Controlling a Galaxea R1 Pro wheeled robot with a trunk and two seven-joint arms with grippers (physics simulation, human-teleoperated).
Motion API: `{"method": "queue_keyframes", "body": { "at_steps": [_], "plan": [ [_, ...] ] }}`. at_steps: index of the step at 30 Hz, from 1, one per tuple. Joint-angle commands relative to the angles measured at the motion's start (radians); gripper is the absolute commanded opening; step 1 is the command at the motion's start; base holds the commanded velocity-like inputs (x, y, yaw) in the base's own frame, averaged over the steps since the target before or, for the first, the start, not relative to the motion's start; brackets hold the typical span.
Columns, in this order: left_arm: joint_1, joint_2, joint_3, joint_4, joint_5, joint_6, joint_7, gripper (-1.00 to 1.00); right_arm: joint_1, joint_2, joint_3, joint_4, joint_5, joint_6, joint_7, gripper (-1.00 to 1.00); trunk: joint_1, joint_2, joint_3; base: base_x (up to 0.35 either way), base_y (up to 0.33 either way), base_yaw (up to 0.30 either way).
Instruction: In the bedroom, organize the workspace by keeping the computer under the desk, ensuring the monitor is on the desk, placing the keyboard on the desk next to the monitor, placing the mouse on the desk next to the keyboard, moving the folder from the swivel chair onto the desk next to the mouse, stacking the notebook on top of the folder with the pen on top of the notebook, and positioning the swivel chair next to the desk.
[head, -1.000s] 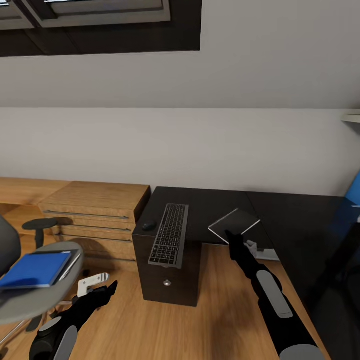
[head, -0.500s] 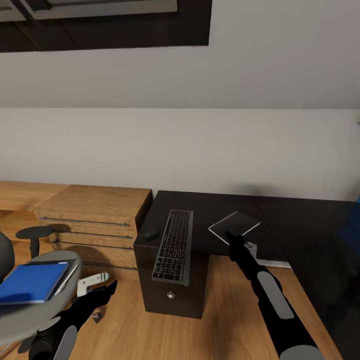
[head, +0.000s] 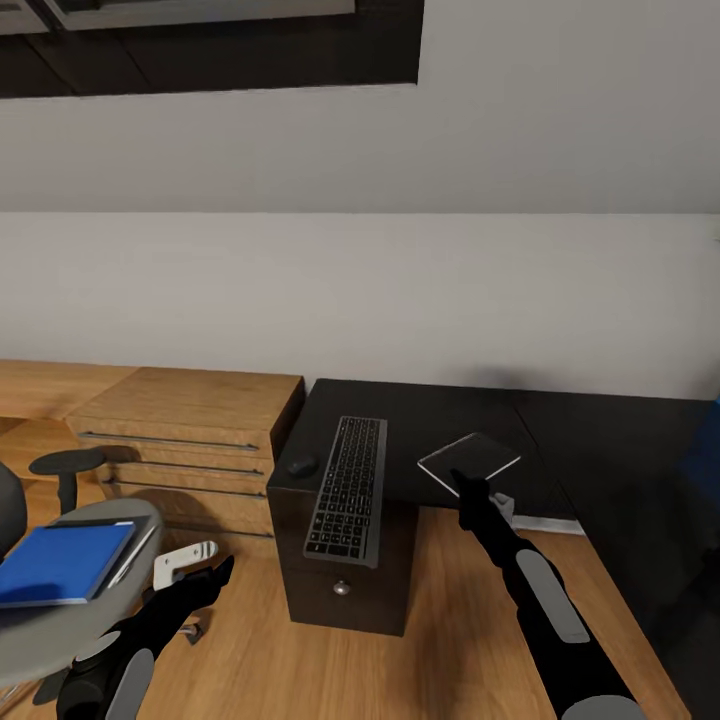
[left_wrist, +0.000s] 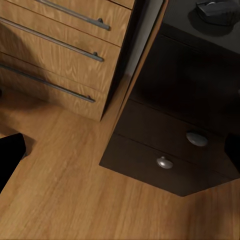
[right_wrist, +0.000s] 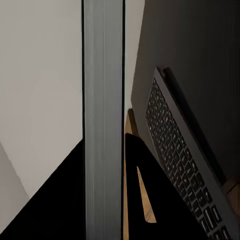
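A plain pale wall (head: 400, 300) is seen straight ahead, with a dark window frame (head: 250, 50) set high above. A light-wood cabinet (head: 190, 430) with 3 metal drawer handles is parked below, and a wood-plank floor (head: 440, 640) is spread beneath.

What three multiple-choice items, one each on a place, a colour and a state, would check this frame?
1. Where does the keyboard lie?
A. on the chair seat
B. on the black desk, its near end over the edge
C. on the floor

2. What colour is the folder on the swivel chair?
A. red
B. green
C. blue

3. What is the right gripper doing?
A. holding the grey notebook
B. hanging open and free
C. gripping the mouse

Key: 1 B, it lies beside the mouse above the drawer unit; 2 C, it is bright blue on the grey seat; 3 A, the head view shows the notebook at its tip, above the desk.
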Motion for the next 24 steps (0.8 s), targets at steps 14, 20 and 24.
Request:
{"method": "queue_keyframes", "body": {
  "at_steps": [14, 20, 24],
  "plan": [
    [-0.001, 0.001, -0.002, -0.007, 0.012, 0.003, 0.008, 1.0, -0.001, -0.001, -0.003, 0.003, -0.01, 0.005, 0.006, -1.0, 0.054, -0.099, -0.045, 0.0, 0.0, 0.0],
    [-0.001, 0.0, -0.002, -0.014, 0.012, 0.003, 0.008, 1.0, -0.001, -0.001, -0.003, 0.003, -0.01, 0.004, 0.006, -1.0, 0.077, -0.141, -0.064, 0.0, 0.0, 0.0],
    [-0.001, 0.0, -0.003, -0.015, 0.012, 0.004, 0.008, 1.0, -0.001, -0.001, -0.002, 0.003, -0.009, 0.002, 0.006, -1.0, 0.092, -0.169, -0.076, 0.0, 0.0, 0.0]
  ]
}}
